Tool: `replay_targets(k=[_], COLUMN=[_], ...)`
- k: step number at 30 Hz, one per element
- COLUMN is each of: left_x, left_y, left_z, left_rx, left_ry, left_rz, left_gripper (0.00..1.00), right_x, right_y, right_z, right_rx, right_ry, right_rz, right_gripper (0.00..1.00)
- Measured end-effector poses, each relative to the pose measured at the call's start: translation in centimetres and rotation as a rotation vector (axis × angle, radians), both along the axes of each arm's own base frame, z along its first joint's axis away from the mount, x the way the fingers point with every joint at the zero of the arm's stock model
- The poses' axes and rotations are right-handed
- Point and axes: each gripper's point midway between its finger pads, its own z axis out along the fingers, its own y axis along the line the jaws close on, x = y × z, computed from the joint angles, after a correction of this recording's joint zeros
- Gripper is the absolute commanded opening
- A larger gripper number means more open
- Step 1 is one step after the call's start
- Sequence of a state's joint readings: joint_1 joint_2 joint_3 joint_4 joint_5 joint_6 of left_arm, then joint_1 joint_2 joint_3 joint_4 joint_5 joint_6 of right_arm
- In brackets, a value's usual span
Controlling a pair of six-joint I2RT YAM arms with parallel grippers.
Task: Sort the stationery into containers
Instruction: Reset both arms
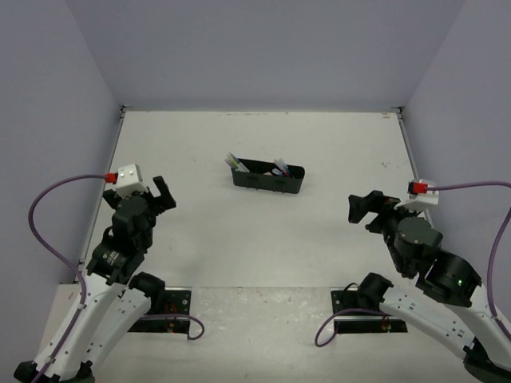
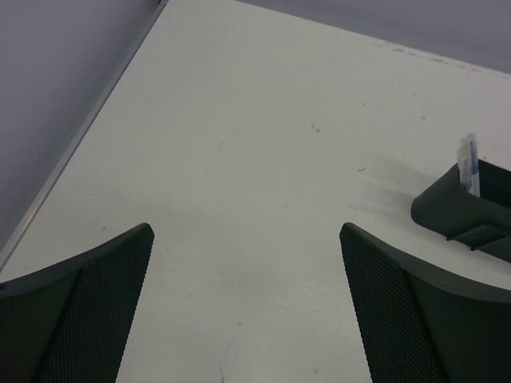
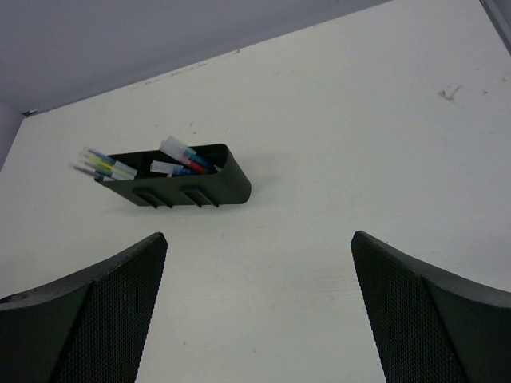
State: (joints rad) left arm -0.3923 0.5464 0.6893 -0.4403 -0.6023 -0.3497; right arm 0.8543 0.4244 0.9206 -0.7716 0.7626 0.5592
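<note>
The black organizer tray (image 1: 269,179) stands on the white table a little behind its middle. It also shows in the right wrist view (image 3: 192,188) and partly in the left wrist view (image 2: 463,213). Several pens (image 3: 108,165) in yellow-green, blue, red and clear lie in its compartments, some of their ends sticking out over the left rim. One pen end (image 2: 469,162) shows in the left wrist view. The eraser is not visible. My left gripper (image 1: 160,194) is open and empty at the left. My right gripper (image 1: 361,209) is open and empty at the right.
The white table (image 1: 263,239) is walled by grey panels on three sides. Two black base plates (image 1: 164,311) sit at the near edge, with purple cables (image 1: 48,231) looping from each arm.
</note>
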Motion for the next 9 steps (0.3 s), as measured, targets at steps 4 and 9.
replay_targets(k=[4,9], left_x=[-1.0,-0.9], left_y=[0.7,0.9], left_z=[-1.3,-1.0], left_rx=[0.023,0.032], left_ry=[-0.006,-0.021], left_rz=[0.005,0.01], left_gripper=[1.0,1.0], right_x=[0.1,0.2], right_y=[-0.4,-0.5], right_z=[-0.8,-1.9], right_rx=[-0.016,-0.041], right_ry=[0.007,0.028], right_rz=[-0.025,-0.041], right_gripper=[0.99,0.99])
